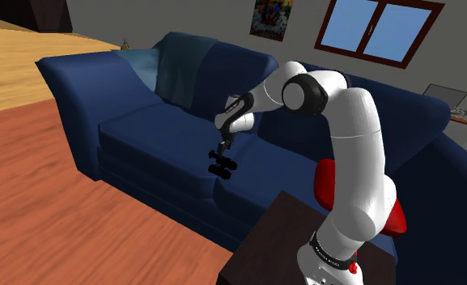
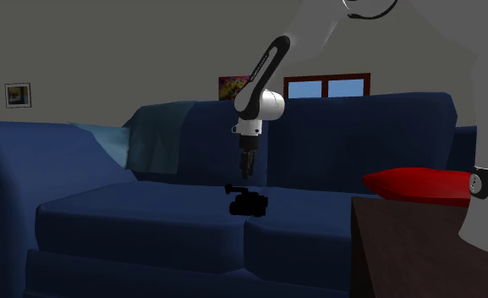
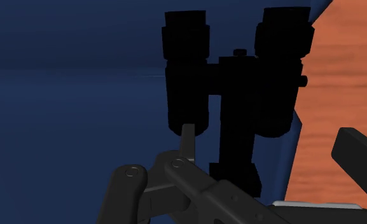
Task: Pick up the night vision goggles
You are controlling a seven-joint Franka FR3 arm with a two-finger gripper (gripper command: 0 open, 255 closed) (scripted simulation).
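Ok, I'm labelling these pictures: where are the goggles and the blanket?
goggles [image 2: 249,204], second exterior view, middle of the black body.
blanket [image 1: 183,73], shoulder view, middle of its draped fold.

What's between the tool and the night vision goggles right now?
Nothing. In the second exterior view a bare gap separates the tool from the black goggles, which rest on the blue sofa seat just below it.
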